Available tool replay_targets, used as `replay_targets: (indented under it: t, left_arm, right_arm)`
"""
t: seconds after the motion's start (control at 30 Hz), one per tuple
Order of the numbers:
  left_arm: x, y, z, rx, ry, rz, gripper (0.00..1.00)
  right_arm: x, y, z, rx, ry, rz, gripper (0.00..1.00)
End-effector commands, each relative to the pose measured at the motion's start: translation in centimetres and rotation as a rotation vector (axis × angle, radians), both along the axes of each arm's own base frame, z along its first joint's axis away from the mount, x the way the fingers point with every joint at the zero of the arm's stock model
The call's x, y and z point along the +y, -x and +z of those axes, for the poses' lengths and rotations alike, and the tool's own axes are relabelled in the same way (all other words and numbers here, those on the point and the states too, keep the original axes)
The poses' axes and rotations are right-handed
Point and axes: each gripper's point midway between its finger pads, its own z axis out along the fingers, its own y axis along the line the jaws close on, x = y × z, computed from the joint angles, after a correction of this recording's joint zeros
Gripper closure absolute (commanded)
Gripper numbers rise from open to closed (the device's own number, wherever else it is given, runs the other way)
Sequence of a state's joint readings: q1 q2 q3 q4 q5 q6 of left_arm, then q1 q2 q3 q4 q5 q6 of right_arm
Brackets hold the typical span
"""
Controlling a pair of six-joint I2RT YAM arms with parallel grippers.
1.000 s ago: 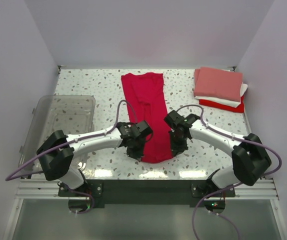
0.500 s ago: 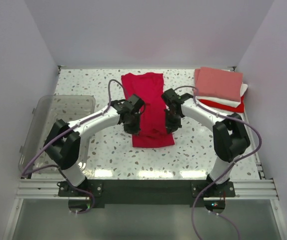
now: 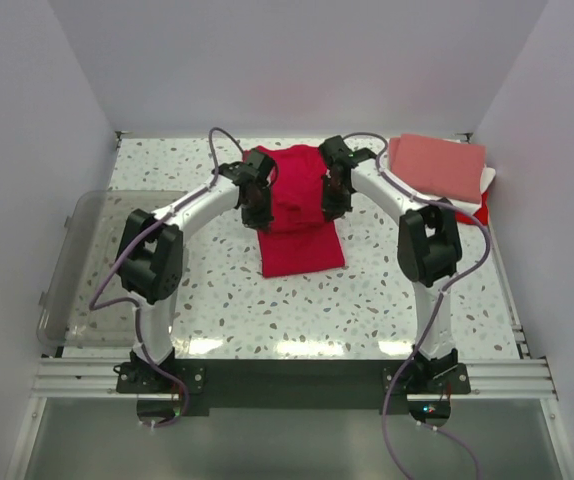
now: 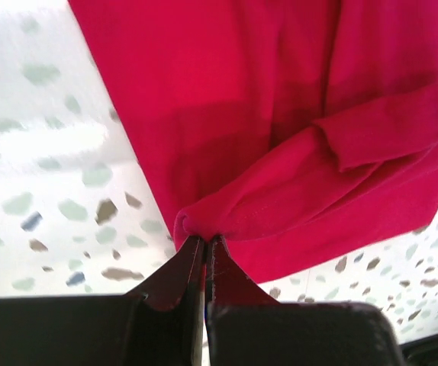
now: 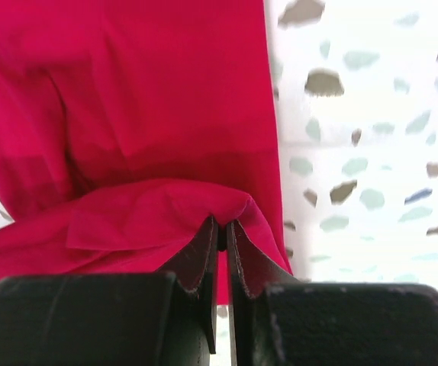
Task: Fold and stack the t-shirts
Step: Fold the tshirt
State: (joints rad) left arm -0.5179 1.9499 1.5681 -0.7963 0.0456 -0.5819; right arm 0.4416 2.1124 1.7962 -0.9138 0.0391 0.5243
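Where the shirt [image 3: 302, 250] lay long a second ago, we now see its near hem carried back over itself, the left gripper [image 4: 205, 241] and right gripper [image 5: 221, 223] each pinched tight on it; it lies left of the stack [image 3: 437, 168] on the speckled table [image 3: 297, 305], pale walls [image 3: 297, 60] around.
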Motion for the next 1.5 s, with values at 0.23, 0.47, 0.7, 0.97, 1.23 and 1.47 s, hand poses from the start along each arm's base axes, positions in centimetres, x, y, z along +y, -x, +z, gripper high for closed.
replay_targets:
  t: [0.23,0.47,0.7,0.97,1.23,1.47]
  left_arm:
    - [1.0,-5.6,0.7,-0.032,0.046,0.015,1.0]
    - [1.5,-6.8,-0.4,-0.016,0.049,0.031,1.0]
    - [3.3,-9.5,1.8,-0.087,0.015,0.106,0.57]
    - [4.0,-11.7,9.9,-0.307,0.03,0.141,0.1]
    - [3.6,-4.6,5.3,-0.209,0.06,0.017,0.1]
    - [2.0,0.1,2.6,-0.155,0.114,-0.015,0.1]
  right_arm:
    - [0.2,-5.3,0.6,-0.042,-0.013,-0.016,1.0]
    - [0.4,-6.9,-0.1,-0.036,-0.034,-0.031,1.0]
    - [1.4,-9.0,2.2,-0.087,-0.104,-0.041,0.62]
    - [-0.2,-10.0,11.6,-0.28,-0.195,-0.058,0.27]
    - [-1.9,-4.4,8.5,-0.182,-0.165,-0.028,0.27]
    - [-2.8,1.1,4.0,-0.06,-0.173,-0.019,0.29]
